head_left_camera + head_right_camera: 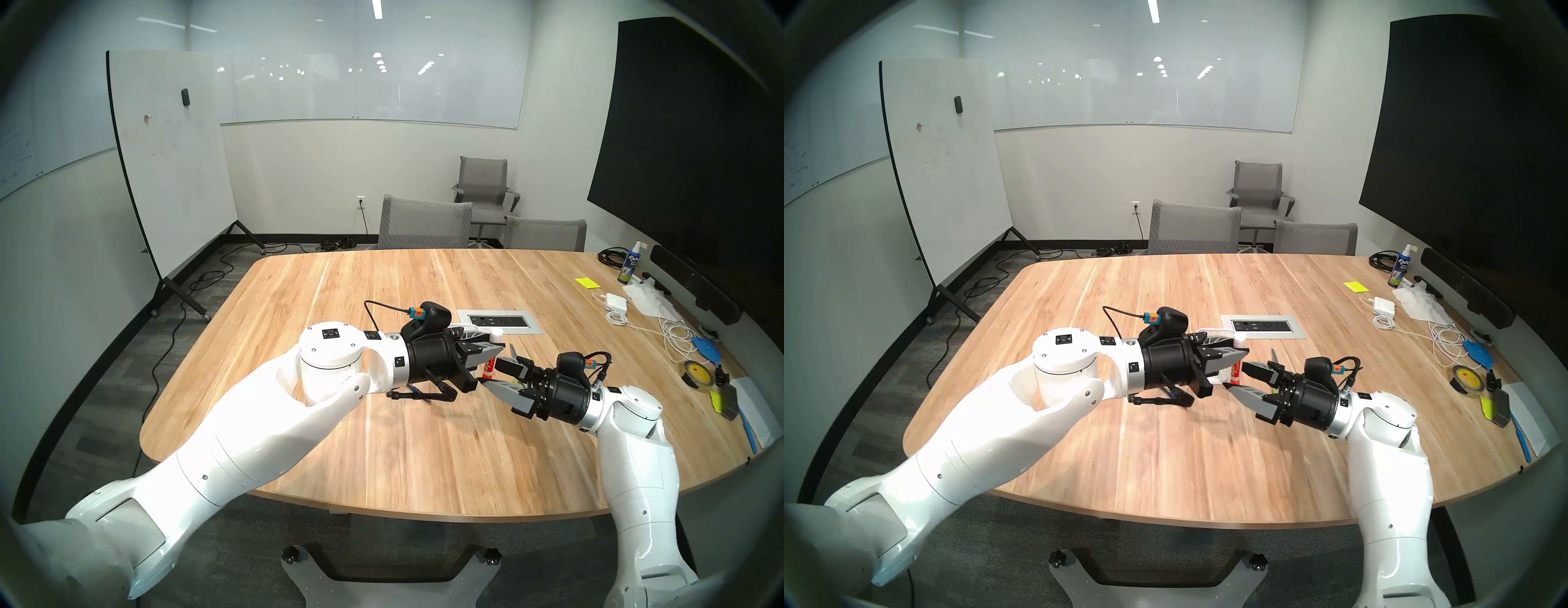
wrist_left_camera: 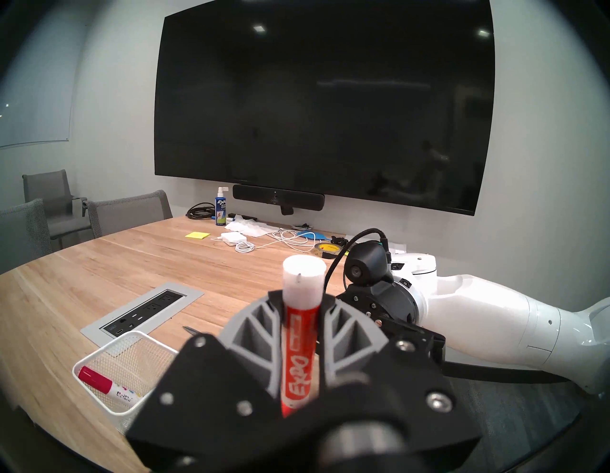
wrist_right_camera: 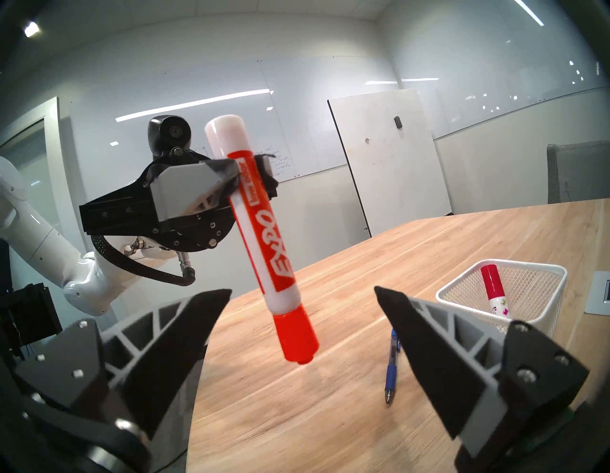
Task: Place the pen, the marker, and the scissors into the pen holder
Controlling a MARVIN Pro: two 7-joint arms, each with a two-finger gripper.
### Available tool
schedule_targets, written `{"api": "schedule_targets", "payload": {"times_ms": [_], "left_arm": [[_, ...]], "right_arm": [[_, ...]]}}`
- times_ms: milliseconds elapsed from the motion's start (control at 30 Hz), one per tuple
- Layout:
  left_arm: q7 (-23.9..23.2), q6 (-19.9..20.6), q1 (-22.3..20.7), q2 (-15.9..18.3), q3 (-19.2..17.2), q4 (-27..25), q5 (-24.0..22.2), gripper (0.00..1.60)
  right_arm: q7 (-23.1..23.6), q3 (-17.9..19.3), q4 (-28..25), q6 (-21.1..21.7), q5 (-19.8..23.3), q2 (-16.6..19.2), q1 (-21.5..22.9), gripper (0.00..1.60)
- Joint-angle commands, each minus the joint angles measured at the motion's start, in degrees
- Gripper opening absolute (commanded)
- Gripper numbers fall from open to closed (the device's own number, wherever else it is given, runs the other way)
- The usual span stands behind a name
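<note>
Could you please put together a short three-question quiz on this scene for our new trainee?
1. True or false: the right end effector is clamped on the Expo marker.
2. Which end of the Expo marker points down? A) its red cap B) its white end
3. What already stands inside the pen holder, and where is the blue pen?

Key:
1. False. The left end effector holds it by the upper barrel; the right one is open, with the cap hanging between its fingers.
2. A.
3. A white marker with a pink-red cap leans inside; the pen lies on the table beside the holder.
</note>
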Motion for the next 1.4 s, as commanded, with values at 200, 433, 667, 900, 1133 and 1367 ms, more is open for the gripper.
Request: {"api": "schedule_targets", "payload": {"times_ms": [200,433,667,900,1133,1367], "left_arm": [[2.81,0.58,0.27,1.50,-0.67,-1.57,1.83,0.00],[3.71,1.44,0.40,2.28,-1.07,-2.88,2.06,0.00],[4.07,2.13,0.09,2.69,-1.45,-2.85,2.08,0.00],[4.00,3.37,-2.61,2.12,-1.82,0.43,2.21,0.00],[2.98,3.67,-5.22,1.36,-2.21,4.62,2.29,0.00],[1.98,3.71,-7.17,0.62,-2.46,6.99,2.31,0.00]], "right_arm": [[-0.05,-0.41,0.64,-1.65,2.64,2.62,0.41,1.60],[-0.05,-0.75,1.72,-2.74,3.24,3.99,0.57,1.60],[-0.05,-0.80,3.46,-4.00,3.43,5.43,1.18,1.60],[-0.05,-1.12,5.18,-5.90,3.36,6.46,1.26,1.60],[-0.05,-1.44,5.25,-9.59,3.02,7.01,0.85,1.60],[-0.05,-0.59,3.56,-14.71,2.56,6.20,-0.87,1.60]]}}
